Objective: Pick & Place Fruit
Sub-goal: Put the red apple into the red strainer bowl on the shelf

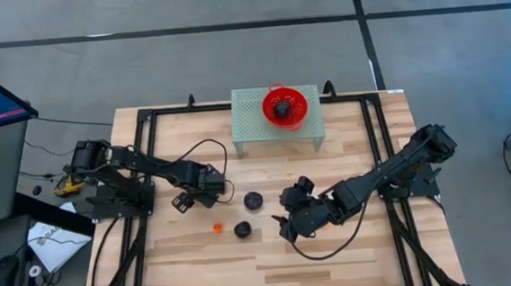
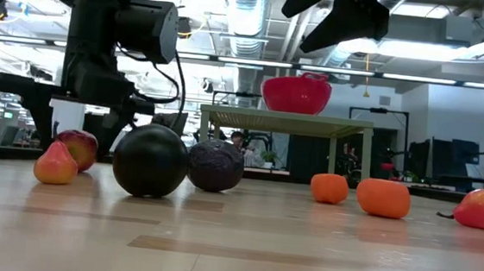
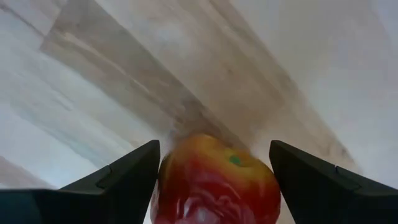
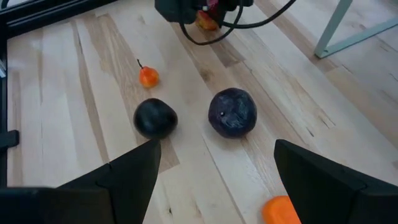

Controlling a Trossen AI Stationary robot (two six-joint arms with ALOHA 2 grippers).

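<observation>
the left end effector [image 3: 214, 180] stands wide around a red apple [image 3: 214, 186] on the wooden surface [image 1: 353, 244] — fingers either side, whether they touch it i cannot tell. the right end effector [image 4: 214, 180] hangs wide and empty above the surface, near a black fruit [image 4: 155, 118], a purple fruit [image 4: 232, 112] and small orange ones [image 4: 148, 76]. farther off, a red bowl [image 1: 284, 105] on a stand holds one dark fruit [image 1: 282, 110].
</observation>
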